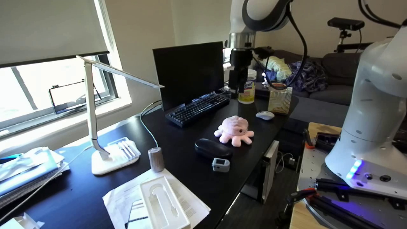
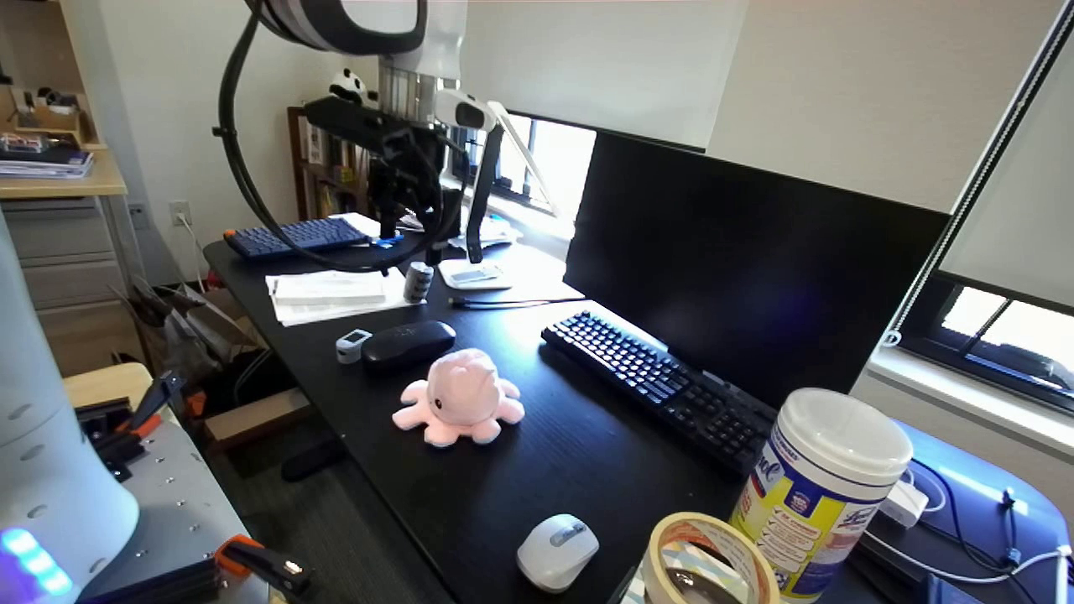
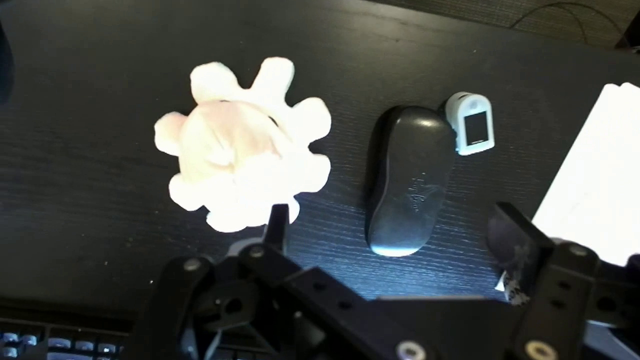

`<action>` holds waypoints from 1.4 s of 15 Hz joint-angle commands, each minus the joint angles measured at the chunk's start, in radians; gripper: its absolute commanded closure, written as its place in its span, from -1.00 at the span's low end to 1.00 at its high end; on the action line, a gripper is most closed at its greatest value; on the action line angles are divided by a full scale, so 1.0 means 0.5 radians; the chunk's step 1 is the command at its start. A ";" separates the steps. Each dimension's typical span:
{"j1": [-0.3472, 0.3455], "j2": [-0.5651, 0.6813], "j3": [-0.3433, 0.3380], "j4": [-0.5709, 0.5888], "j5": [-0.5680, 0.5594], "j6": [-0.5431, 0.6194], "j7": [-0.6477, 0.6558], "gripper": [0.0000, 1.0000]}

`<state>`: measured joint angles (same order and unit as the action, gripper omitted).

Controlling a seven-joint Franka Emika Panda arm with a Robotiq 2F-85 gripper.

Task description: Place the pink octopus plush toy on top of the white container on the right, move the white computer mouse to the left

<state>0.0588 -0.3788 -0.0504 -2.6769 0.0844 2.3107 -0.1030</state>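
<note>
The pink octopus plush toy sits upright on the black desk, legs spread. It also shows in an exterior view and, washed out by light, in the wrist view. The white computer mouse lies on the desk near the tissue box; it also shows in an exterior view and is out of the wrist view. A white-lidded wipes container stands beyond the plush, also in an exterior view. My gripper is open and empty, high above the desk, with the plush off to one side.
A black glasses case and a small white oximeter lie beside the plush. A keyboard and monitor stand behind. A white open box lies on papers. A tissue box holds a tape roll.
</note>
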 commanded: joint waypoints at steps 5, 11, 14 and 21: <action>-0.146 0.536 0.048 0.065 -0.201 0.519 0.281 -1.00; -0.148 0.841 0.021 0.073 -0.166 0.848 0.318 -1.00; -0.159 0.943 -0.027 0.076 -0.312 0.947 0.548 -1.00; -0.133 1.095 -0.117 0.104 -0.339 1.053 0.805 -1.00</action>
<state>-0.0084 0.1227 -0.1123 -2.6430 -0.0974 2.7929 0.2710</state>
